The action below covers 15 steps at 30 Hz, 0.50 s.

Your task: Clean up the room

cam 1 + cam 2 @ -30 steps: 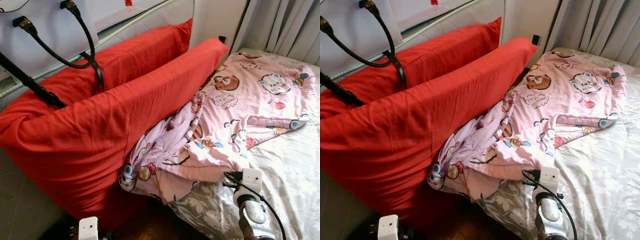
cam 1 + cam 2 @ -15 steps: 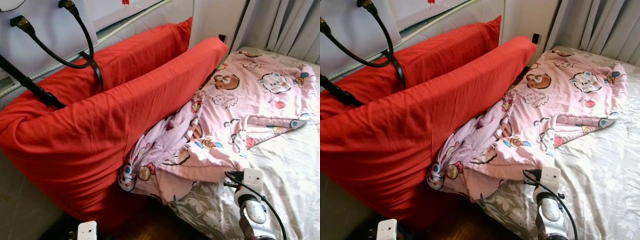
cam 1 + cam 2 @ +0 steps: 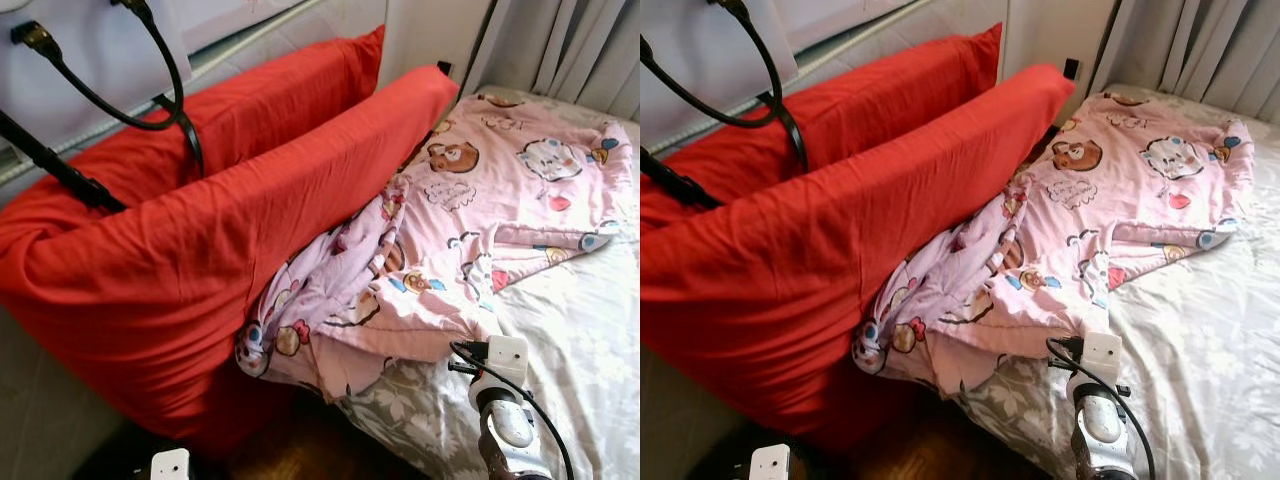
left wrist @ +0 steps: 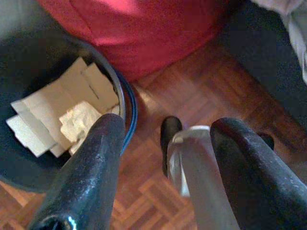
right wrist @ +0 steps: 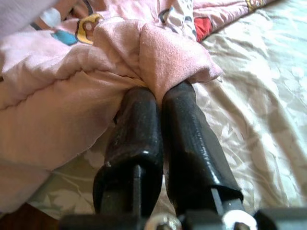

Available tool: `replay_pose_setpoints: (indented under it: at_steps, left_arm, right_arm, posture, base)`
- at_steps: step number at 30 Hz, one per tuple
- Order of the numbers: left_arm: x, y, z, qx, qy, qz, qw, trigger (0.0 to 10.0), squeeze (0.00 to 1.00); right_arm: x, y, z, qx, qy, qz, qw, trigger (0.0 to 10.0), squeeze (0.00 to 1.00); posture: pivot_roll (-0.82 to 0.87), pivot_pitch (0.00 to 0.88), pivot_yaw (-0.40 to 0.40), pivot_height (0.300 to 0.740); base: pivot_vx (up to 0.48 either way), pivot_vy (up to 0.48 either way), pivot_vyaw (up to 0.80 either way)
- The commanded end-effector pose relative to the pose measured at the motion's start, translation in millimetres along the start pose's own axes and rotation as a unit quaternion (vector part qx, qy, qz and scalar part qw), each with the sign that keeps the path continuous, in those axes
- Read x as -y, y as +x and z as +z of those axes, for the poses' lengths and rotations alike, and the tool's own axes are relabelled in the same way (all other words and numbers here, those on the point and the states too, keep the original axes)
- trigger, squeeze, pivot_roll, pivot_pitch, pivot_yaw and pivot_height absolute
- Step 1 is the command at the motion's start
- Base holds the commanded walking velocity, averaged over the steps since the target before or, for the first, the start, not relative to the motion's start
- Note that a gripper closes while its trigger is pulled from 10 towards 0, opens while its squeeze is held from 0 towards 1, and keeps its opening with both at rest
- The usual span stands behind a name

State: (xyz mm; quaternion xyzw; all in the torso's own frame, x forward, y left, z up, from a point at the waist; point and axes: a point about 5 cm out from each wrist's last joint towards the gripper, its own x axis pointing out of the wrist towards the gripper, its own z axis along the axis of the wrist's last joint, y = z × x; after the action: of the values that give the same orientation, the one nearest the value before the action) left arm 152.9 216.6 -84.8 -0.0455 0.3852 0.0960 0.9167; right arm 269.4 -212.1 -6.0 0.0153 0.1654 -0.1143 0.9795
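Pink and crumpled, the cartoon-print blanket (image 3: 470, 220) sprawls across the bed (image 3: 590, 340) in the head views, its near-left end bunched against the big red pillows (image 3: 230, 200) on the left, while the right arm reaches in from the near edge toward the blanket's near fold. Over to the right wrist view: the right gripper (image 5: 160, 103) has its two black fingers pressed together, pinching a pink fold of that blanket just above the floral sheet, so the bed-tidying step looks under way, with a grip made. Next move, by the look of it, calls for drawing the fold out to spread the blanket flat. Left wrist view now: the left gripper (image 4: 165, 139) hangs low with fingers apart over parquet floor (image 4: 192, 96), beside a dark bin (image 4: 43, 143) holding cardboard scraps.
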Motion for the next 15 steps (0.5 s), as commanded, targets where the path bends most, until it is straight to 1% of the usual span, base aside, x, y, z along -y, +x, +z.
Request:
replay_pose_setpoints:
  at_steps: [1, 15]
  left_arm:
    - [-3.8, -4.7, -13.4, -0.028, 0.01, 0.001, 1.0, 10.0, 0.0]
    - [-1.5, -4.8, -14.4, -0.03, 0.009, 0.0, 0.999, 10.0, 0.0]
  right_arm:
    - [2.8, -1.4, -1.5, 0.001, 0.0, -0.006, 1.0, 10.0, 0.0]
    - [5.9, -1.3, -0.2, 0.006, -0.002, -0.015, 1.0, 10.0, 0.0]
  posture:
    - [-0.01, 0.118, -0.002, 0.74]
    - [-0.01, 0.133, -0.004, 0.74]
  base:
    - [-0.266, 0.0, 0.0]
    - [-0.275, 0.0, 0.0]
